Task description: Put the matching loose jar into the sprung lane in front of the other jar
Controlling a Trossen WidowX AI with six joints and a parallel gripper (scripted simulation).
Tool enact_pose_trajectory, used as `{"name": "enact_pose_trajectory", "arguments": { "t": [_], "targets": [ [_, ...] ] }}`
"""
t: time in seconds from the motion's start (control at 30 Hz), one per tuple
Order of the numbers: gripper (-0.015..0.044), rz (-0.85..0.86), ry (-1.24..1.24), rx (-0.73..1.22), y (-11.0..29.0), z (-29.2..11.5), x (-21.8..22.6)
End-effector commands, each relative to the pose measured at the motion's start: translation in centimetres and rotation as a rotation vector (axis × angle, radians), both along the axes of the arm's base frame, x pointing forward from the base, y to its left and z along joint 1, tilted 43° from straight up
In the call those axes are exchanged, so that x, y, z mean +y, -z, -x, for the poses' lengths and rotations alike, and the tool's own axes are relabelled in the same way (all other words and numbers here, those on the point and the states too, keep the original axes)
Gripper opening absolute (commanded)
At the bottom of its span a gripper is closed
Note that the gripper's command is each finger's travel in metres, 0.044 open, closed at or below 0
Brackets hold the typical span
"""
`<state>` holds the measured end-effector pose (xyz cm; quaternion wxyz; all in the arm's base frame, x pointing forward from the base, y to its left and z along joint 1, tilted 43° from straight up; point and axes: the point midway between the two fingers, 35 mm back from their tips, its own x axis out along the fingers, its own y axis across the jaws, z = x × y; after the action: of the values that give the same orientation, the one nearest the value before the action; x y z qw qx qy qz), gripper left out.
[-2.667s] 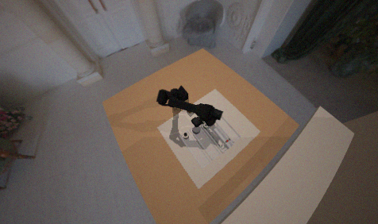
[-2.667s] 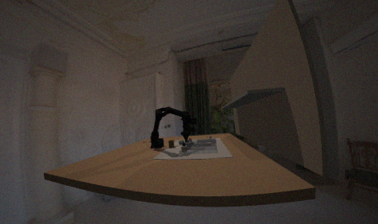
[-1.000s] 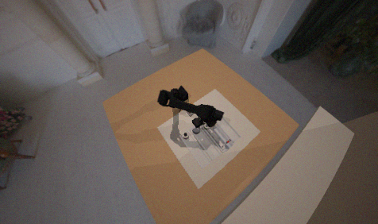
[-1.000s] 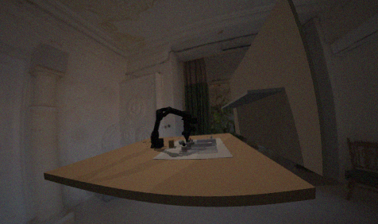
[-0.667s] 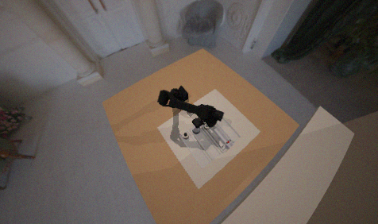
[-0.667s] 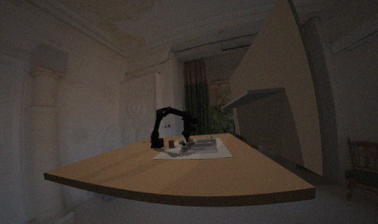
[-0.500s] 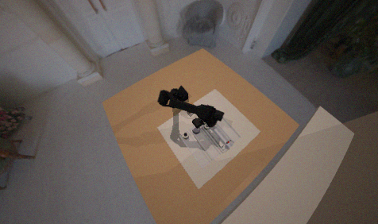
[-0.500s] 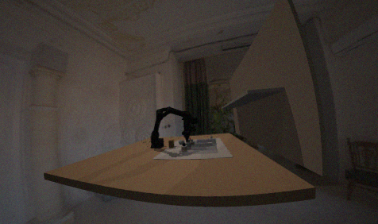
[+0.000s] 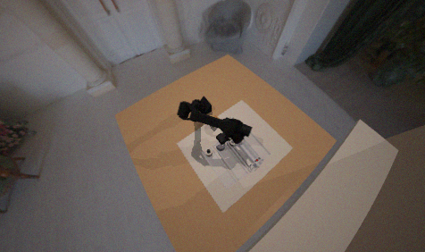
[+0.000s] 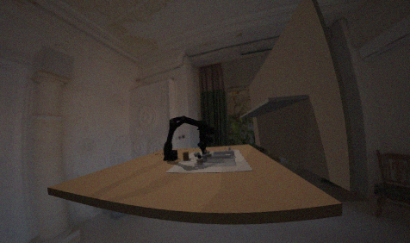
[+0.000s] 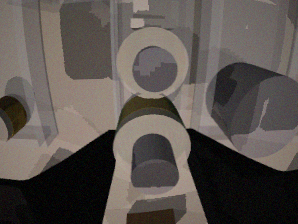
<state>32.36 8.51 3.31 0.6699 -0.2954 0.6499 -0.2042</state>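
My gripper (image 11: 150,136) (image 9: 221,142) (image 10: 201,155) is shut on a jar (image 11: 154,163) with an olive body, a white rim and a grey lid. It holds the jar upright at the front of the clear sprung lane (image 11: 201,26). A matching jar (image 11: 153,63) with the same white rim and grey lid stands just ahead, deeper in the lane, close to or touching the held one. The pusher plate behind it is not clear to see. The clear lane rack (image 9: 245,156) (image 10: 224,154) lies on the white mat (image 9: 266,134) (image 10: 231,167).
A large grey jar (image 11: 249,106) stands to the right of the lane. A dark olive jar (image 11: 9,116) is at the left edge of the wrist view. A small loose jar (image 9: 209,152) stands on the mat left of the rack. A brown jar (image 10: 185,155) stands near the arm's base.
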Motion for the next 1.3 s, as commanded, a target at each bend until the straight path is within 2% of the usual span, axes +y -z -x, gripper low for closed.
{"name": "enact_pose_trajectory", "arguments": {
  "t": [0.0, 1.27],
  "targets": [
    [0.0000, 0.008, -0.007, -0.020, 0.00, -0.47, -0.17],
    [0.0000, 0.009, -0.007, -0.020, 0.83, -0.47, -1.05]
  ]
}}
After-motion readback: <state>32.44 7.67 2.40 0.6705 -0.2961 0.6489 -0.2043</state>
